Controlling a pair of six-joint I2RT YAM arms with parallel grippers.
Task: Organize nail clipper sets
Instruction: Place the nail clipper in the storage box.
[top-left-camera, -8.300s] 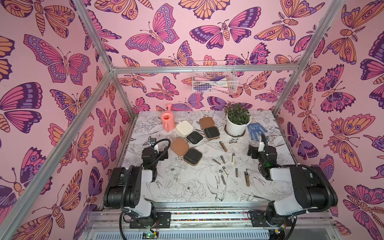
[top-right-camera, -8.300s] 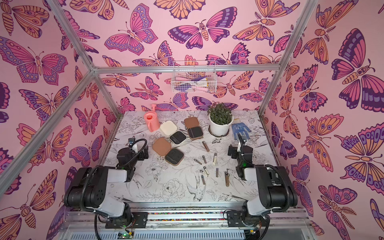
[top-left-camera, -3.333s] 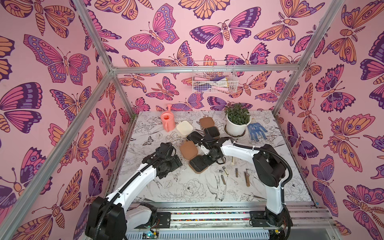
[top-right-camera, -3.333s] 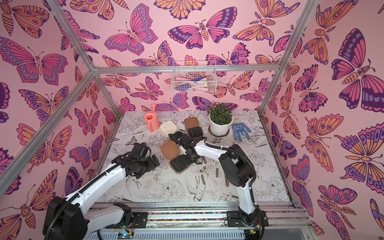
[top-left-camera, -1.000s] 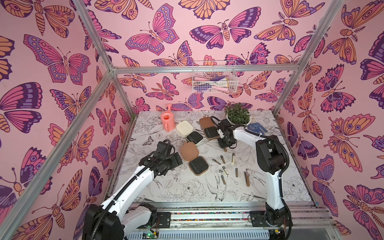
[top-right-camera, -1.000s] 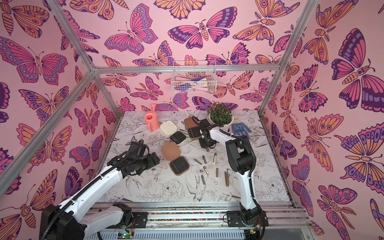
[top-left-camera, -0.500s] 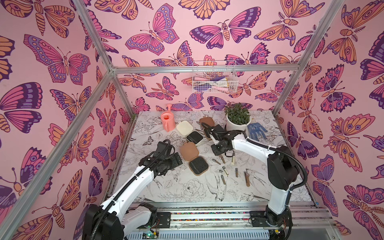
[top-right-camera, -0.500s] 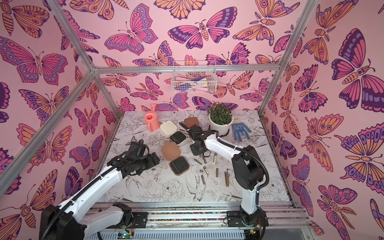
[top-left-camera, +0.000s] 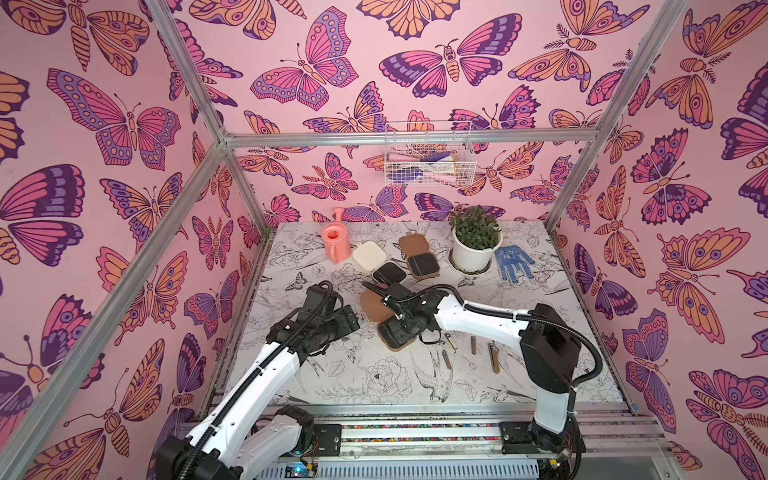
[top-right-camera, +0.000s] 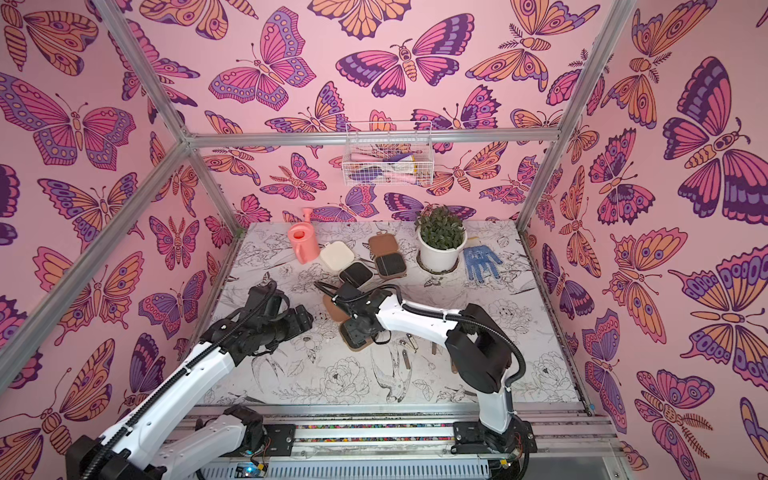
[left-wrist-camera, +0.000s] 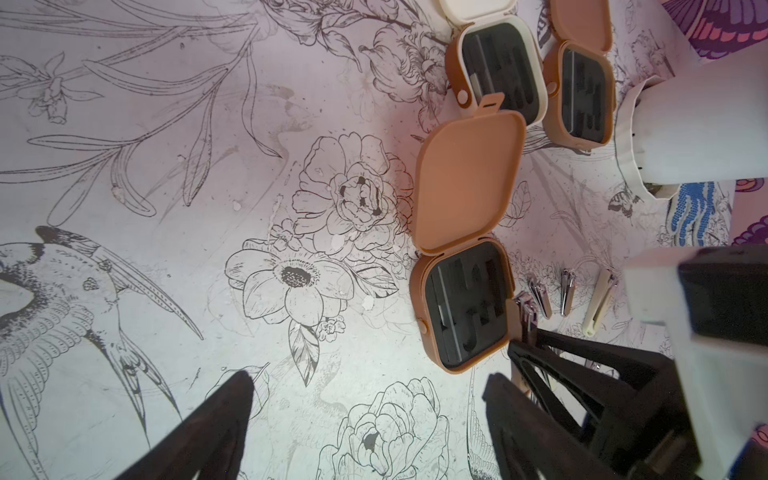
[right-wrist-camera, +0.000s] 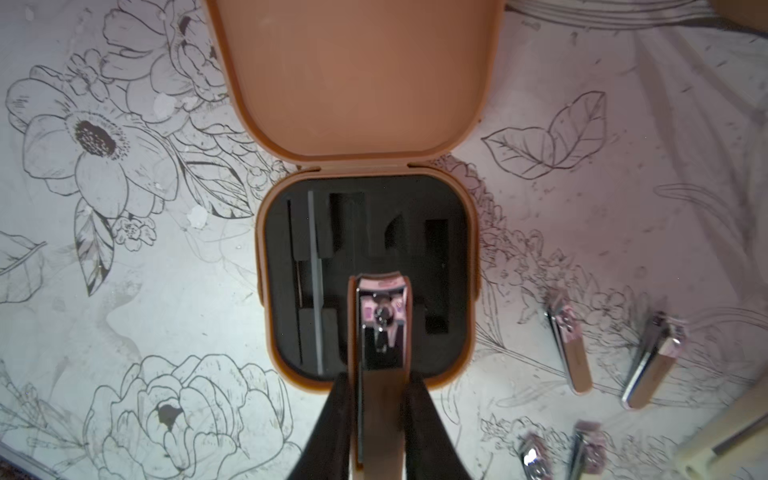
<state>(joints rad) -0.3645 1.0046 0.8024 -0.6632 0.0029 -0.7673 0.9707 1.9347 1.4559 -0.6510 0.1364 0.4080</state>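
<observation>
Three nail clipper sets lie open on the table. The middle tan-brown case (top-left-camera: 392, 336) has its lid (right-wrist-camera: 353, 75) flat and its black-lined tray (right-wrist-camera: 415, 199) facing up. My right gripper (right-wrist-camera: 380, 382) is shut on a metal nail clipper (right-wrist-camera: 380, 324) and holds it just above that tray. My left gripper (left-wrist-camera: 365, 395) hangs open over bare table to the left of the case (left-wrist-camera: 461, 307), holding nothing. A cream case (top-left-camera: 366, 254) and a second tan-brown case (top-left-camera: 423, 264) sit open further back. Several loose clippers (top-left-camera: 473, 345) lie to the right of the middle case.
At the back stand a pink watering can (top-right-camera: 303, 243), a potted plant in a white pot (top-right-camera: 441, 245) and a blue dotted glove (top-right-camera: 481, 257). A white wire basket (top-left-camera: 428, 160) hangs on the back wall. Pink butterfly walls close in three sides.
My right gripper has carried the clipper from near the back cases forward and left, to above the middle case. My left arm has risen, and its jaws have narrowed slightly.
</observation>
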